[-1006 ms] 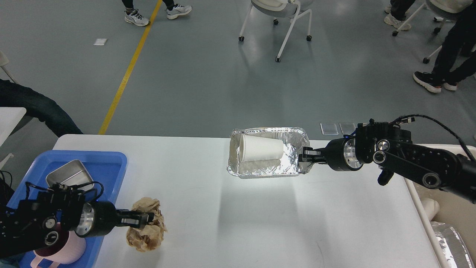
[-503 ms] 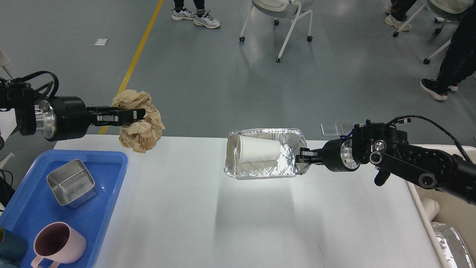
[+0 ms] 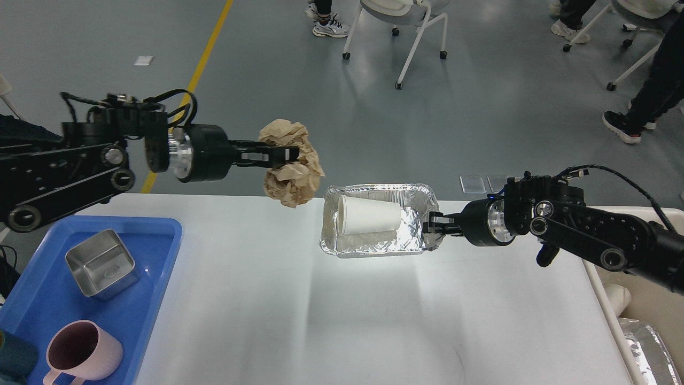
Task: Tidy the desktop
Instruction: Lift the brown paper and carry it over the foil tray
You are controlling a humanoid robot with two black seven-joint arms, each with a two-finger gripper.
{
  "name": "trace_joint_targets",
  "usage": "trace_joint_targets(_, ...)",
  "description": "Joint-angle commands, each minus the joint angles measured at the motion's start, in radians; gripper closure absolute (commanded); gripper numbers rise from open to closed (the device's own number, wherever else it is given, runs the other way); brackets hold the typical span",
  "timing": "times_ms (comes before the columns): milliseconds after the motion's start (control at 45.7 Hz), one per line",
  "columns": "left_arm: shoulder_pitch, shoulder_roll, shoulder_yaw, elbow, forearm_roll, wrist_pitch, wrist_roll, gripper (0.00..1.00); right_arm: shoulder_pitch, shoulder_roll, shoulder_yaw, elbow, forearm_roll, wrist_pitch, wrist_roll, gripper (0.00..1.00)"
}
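Note:
The white desktop [image 3: 342, 310] fills the lower view. My left gripper [image 3: 286, 156] is shut on a crumpled brown paper ball [image 3: 291, 176] and holds it in the air above the desktop's far edge, just left of the foil tray. My right gripper [image 3: 432, 224] is shut on the right rim of a silver foil tray [image 3: 414, 238], held slightly above the desktop. A white paper cup [image 3: 367, 215] lies on its side inside the foil tray.
A blue plastic tray [image 3: 152, 267] at the left holds a steel square container [image 3: 101, 262] and a pink mug [image 3: 80, 353]. A beige bin [image 3: 641, 321] with foil waste stands off the right edge. People and chairs stand on the floor beyond.
My left gripper lifted the paper ball off the desktop by the blue tray and carried it up and right, close to the foil tray. The right gripper shifted the foil tray slightly left.

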Motion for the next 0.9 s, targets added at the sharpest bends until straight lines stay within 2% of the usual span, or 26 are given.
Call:
trace_joint_targets(0, 0.003, -0.173, 0.003, 0.142, -0.002, 0.003, 0.000, 0.94, 0.006, 0.000, 0.001, 0.000, 0.000, 0.000, 0.001, 1.00)
trace_joint_targets(153, 0.008, -0.351, 0.005, 0.262, -0.003, 0.022, 0.000, 0.93, 0.006, 0.000, 0.002, 0.001, 0.000, 0.000, 0.001, 1.00)
trace_joint_targets(306, 0.003, -0.468, 0.007, 0.300, -0.005, 0.028, 0.006, 0.93, 0.003, -0.005, 0.002, 0.001, 0.000, 0.000, 0.001, 1.00)
trace_joint_targets(547, 0.017, -0.541, 0.014, 0.364, -0.003, 0.032, 0.017, 0.93, 0.003, -0.003, 0.004, 0.001, 0.000, -0.001, 0.001, 1.00)
trace_joint_targets(875, 0.034, -0.552, 0.091, 0.401, -0.002, 0.066, 0.017, 0.88, 0.003, 0.000, 0.013, 0.000, 0.001, -0.001, 0.001, 1.00)
